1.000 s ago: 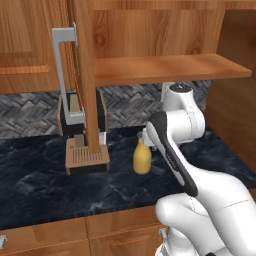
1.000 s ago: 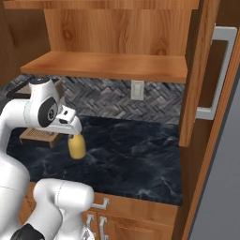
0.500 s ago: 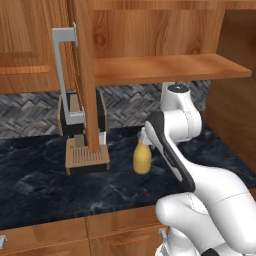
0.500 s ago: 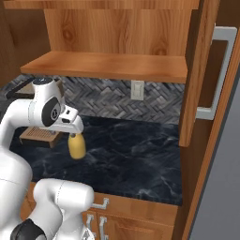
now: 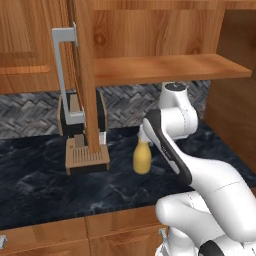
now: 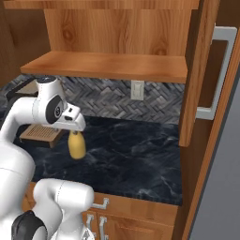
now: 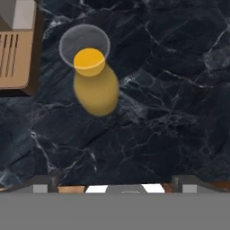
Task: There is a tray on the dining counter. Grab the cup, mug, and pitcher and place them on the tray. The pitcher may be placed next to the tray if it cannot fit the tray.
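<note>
Hand (image 7: 115, 182) held above the bench, looking straight down, fingers spread wide with nothing between them; only the two tips show at the lower margin of the hand view, one (image 7: 44, 183) to each side. Pitcher (image 5: 142, 157) stands upright on the black marble bench (image 5: 45, 180), just ahead of the hand and offset toward the wooden stand (mustard body, pale circular rim at the neck seen from above (image 7: 95, 85)); not touched by the hand. From the right base view the pitcher (image 6: 76, 145) sits directly beneath the white wrist, which hides its neck. Wooden slatted stand (image 5: 87, 157) lies near the pitcher on its left, apart from it, with a dark appliance (image 5: 67, 117) behind against the herringbone tiles (image 6: 112, 101). Open cabinet door (image 5: 82, 75) with grey handle (image 5: 62, 75) hangs over the stand; wooden shelf (image 6: 108, 65) overhangs the rear of the bench, limiting headroom there. Bench surface to the pitcher's right runs bare to a wooden side panel (image 6: 194, 93); front edge of the bench lies close below the hand.
</note>
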Robot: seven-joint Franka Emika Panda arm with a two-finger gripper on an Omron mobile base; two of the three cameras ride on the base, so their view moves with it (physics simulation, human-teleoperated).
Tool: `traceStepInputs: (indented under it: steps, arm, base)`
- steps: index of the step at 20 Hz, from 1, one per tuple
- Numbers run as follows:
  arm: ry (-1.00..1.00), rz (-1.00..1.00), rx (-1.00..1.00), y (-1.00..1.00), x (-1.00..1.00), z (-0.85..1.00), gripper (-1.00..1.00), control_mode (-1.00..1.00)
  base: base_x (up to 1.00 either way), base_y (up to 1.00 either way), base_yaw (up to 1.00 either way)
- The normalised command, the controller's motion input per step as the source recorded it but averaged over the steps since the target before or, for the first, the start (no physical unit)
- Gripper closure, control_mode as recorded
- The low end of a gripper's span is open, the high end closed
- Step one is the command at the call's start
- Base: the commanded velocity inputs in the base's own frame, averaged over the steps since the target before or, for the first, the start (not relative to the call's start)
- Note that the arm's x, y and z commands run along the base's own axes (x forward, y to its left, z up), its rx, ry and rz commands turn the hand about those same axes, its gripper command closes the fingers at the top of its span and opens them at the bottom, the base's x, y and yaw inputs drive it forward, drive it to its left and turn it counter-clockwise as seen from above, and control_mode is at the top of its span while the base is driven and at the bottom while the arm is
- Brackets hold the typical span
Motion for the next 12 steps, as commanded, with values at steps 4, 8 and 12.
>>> traceStepInputs:
  steps: [4,8,12]
  arm:
    - [0.0,0.0,0.0,0.03,0.18,-0.05,-1.0,-1.0]
    - [0.0,0.0,0.0,0.08,0.19,-0.01,-1.0,-1.0]
    - [0.0,0.0,0.0,0.07,0.21,0.0,-1.0,-1.0]
  base:
    - [0.0,0.0,0.0]
    - [0.0,0.0,0.0]
    - [0.0,0.0,0.0]
